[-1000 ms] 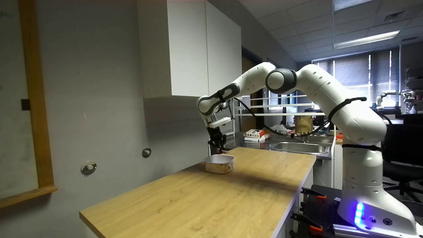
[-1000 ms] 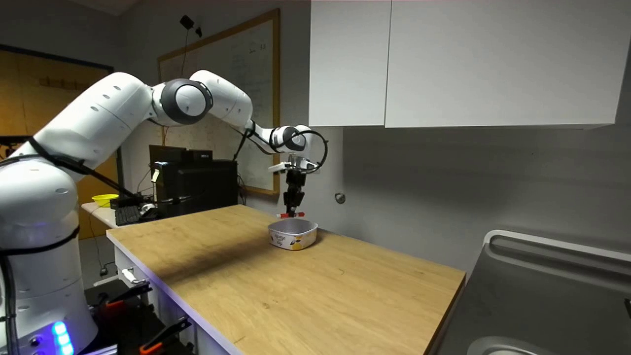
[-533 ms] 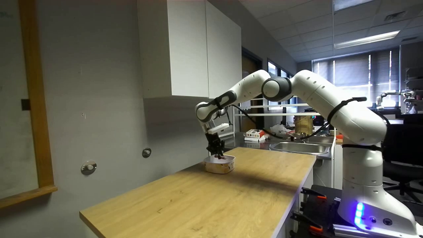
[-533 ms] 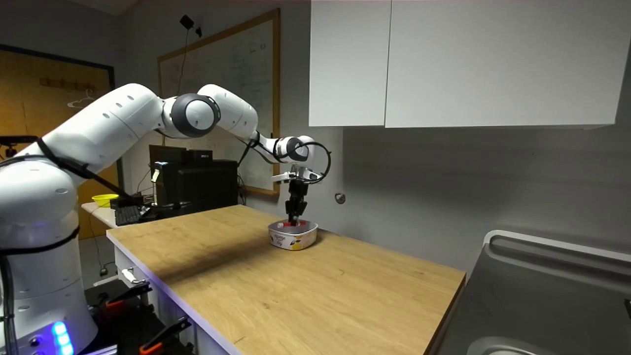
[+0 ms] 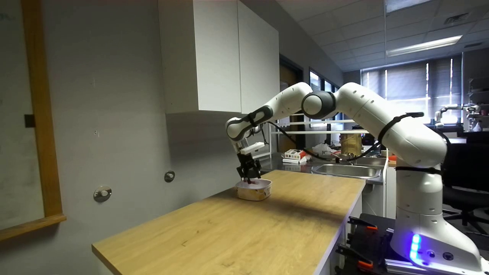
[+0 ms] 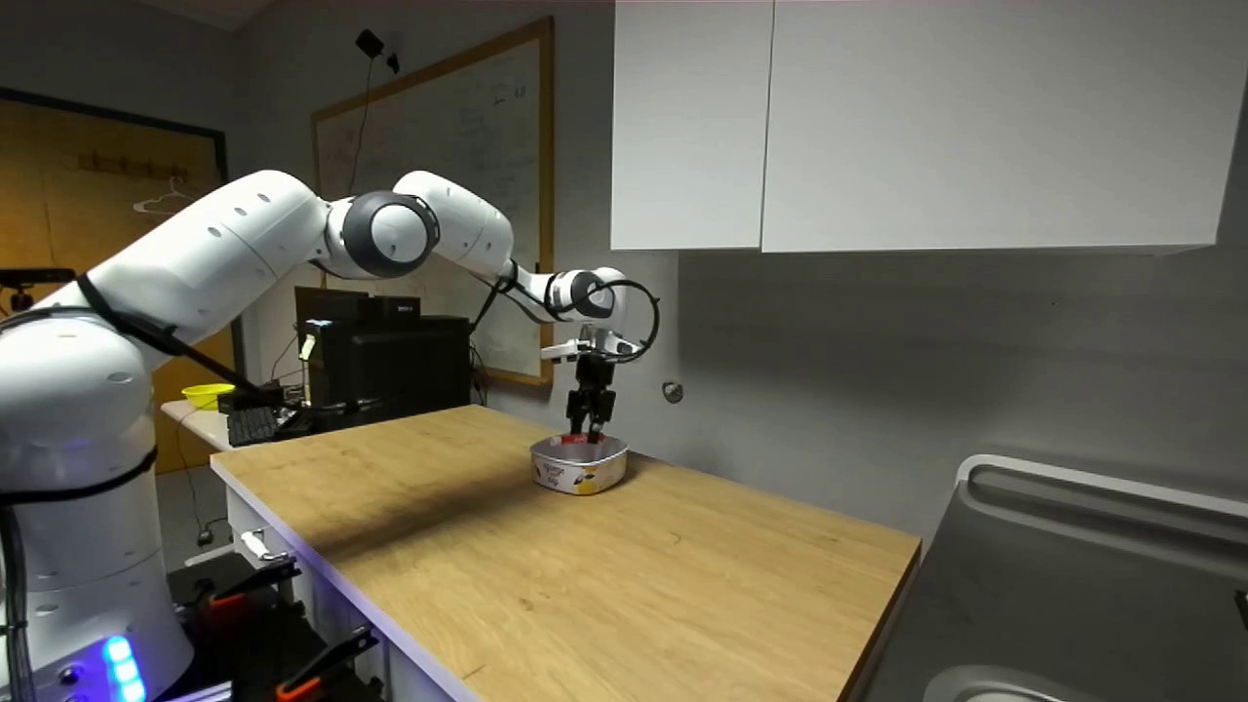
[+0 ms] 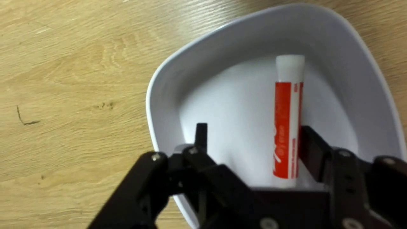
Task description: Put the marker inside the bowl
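Left to right in the wrist view: at the bowl's [image 7: 235, 98] mouth, the gripper [image 7: 253, 136] — well spread, clamping nothing; inside the bowl, the marker [image 7: 288, 124] — just beside the right-hand finger [image 7: 314, 151], contact unclear, its length across the closing line.

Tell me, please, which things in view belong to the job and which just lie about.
For the job:
black two-fingered gripper
slim red-and-white marker
whitish rounded bowl

Lying about:
yellow round bowl
black rectangular keyboard
white patterned box
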### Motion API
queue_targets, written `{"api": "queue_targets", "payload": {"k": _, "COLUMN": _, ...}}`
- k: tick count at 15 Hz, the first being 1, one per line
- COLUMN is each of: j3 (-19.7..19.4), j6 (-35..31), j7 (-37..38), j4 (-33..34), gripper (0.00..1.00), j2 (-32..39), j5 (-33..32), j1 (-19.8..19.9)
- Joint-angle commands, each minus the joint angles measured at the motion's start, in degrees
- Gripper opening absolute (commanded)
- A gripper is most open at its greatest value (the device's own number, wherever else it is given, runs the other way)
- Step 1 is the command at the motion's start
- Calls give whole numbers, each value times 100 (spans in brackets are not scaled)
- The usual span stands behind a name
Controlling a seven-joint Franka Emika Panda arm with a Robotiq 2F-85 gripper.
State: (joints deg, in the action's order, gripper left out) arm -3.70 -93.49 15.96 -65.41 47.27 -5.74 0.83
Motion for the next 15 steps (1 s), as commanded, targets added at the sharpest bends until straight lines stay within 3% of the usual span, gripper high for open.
{"api": "queue_targets", "payload": {"k": 1, "j3": -35, "j6": 171, "j7": -164, "j4": 310, "gripper": 100, "j2": 180, "j5": 91, "j1": 21}}
{"api": "queue_targets", "payload": {"k": 4, "j3": 8, "j6": 132, "j7": -381, "j4": 269, "gripper": 100, "j2": 153, "j5": 85, "j1": 46}}
{"api": "queue_targets", "payload": {"k": 10, "j3": 354, "j6": 131, "j7": -2290, "j4": 266, "gripper": 100, "j2": 203, "j5": 258, "j1": 291}}
{"api": "queue_targets", "payload": {"k": 15, "j3": 181, "j6": 84, "j7": -2294, "j4": 381, "gripper": 100, "j2": 504, "j5": 50, "j1": 186}}
